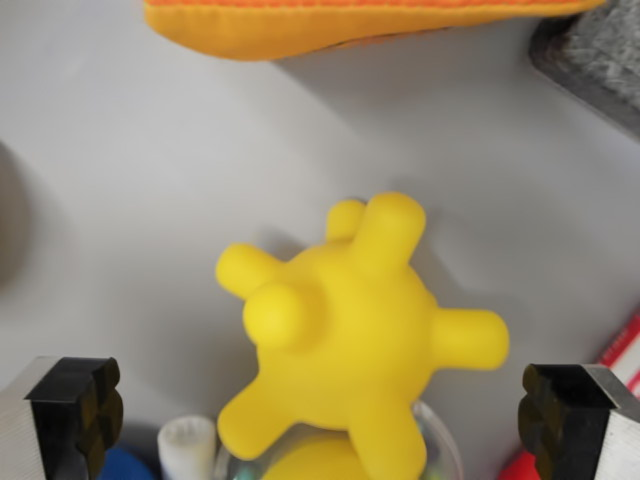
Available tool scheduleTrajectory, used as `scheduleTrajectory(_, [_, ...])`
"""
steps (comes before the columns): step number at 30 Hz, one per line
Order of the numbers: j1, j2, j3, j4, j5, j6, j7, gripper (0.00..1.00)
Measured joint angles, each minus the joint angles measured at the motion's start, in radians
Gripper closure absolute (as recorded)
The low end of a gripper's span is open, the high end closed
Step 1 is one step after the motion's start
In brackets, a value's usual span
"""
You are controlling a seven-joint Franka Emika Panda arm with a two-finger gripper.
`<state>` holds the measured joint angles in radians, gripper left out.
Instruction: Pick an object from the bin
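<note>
End effector [325,415] spread wide, gripping nothing; black fingertips [75,410] flank yellow knobby toy [350,340] on either side, not touching. Toy sits on grey bin floor [150,200]. Orange fabric item [330,25] beyond toy, well apart.

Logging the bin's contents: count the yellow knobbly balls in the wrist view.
1: the yellow knobbly ball sits low in the middle, between the open gripper fingers. Another yellow shape beneath it is too hidden to identify.

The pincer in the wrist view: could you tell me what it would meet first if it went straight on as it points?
Most likely the yellow knobbed toy, centred between the open pincer fingers; depth is unclear.
</note>
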<state>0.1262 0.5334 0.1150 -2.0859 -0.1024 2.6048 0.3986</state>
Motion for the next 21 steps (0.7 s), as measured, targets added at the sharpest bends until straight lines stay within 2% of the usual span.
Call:
scheduleTrajectory(5, [0.009,0.047,-0.011,0.013,-0.006,0.04,0.003,0.0])
scheduleTrajectory(12, [0.019,0.094,-0.021,0.028,-0.007,0.076,0.004,0.0])
scheduleTrajectory(21, [0.027,0.119,-0.033,0.045,-0.008,0.098,0.004,0.0])
